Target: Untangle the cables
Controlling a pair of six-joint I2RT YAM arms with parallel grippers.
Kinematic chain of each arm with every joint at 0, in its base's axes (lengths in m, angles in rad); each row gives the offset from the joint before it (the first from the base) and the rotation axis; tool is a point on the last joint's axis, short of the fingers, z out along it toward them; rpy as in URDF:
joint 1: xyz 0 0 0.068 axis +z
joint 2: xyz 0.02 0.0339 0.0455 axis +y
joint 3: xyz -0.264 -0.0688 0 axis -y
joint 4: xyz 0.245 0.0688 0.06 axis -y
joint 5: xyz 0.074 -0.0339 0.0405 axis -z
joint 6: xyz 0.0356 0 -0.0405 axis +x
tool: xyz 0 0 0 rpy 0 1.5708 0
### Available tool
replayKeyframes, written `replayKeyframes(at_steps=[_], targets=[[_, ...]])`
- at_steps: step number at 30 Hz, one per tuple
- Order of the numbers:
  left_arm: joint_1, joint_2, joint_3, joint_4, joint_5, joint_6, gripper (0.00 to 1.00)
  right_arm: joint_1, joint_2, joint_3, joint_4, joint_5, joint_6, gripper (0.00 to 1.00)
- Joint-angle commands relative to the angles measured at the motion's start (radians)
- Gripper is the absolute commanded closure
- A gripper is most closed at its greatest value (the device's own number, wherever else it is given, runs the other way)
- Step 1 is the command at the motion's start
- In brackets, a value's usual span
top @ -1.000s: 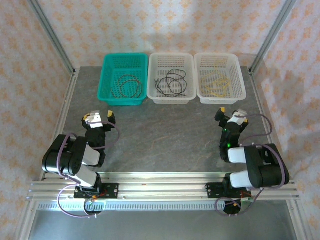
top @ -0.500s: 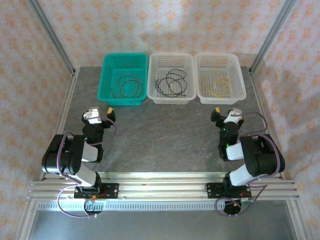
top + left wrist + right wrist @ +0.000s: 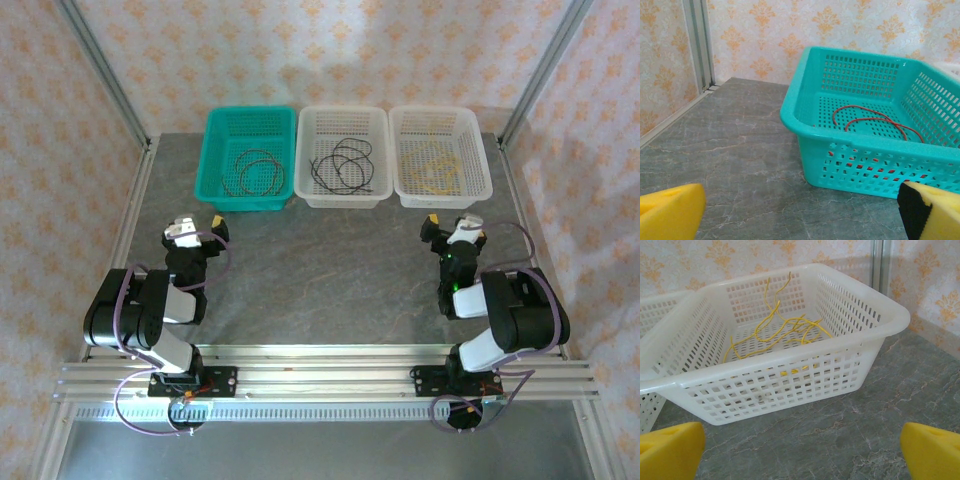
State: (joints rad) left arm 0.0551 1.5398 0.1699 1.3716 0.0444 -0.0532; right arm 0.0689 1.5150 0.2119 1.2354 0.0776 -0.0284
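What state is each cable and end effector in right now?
Red cable: loose loops, alone in the teal basket.
Black cable: loose loops, alone in the middle basket.
Yellow cable: loose heap, alone in the right basket.
Left end effector: open, holding nothing.
Right end effector: open, holding nothing.

Table (image 3: 320, 275): grey marbled top, three baskets.
From my station I count a teal basket (image 3: 245, 203), a middle basket (image 3: 345, 199) and a right basket (image 3: 447, 199), both white, standing side by side along the far edge.
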Motion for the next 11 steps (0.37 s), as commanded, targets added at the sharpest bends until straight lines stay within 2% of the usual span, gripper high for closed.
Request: replayKeyframes(at_steps=[1, 4, 11], targets=[[0.003, -0.006, 0.024, -0.014, 0.01, 0.0, 0.0, -0.006, 0.004, 0.014, 0.007, -0.009, -0.013, 0.0], [0.002, -0.007, 0.034, -0.034, 0.039, 0.015, 0.01, -0.006, 0.004, 0.014, 0.007, -0.009, -0.013, 0.0], [-0.017, -0.006, 0.044, -0.052, 0.006, 0.026, 0.01, -0.006, 0.004, 0.014, 0.006, -0.008, -0.014, 0.0]])
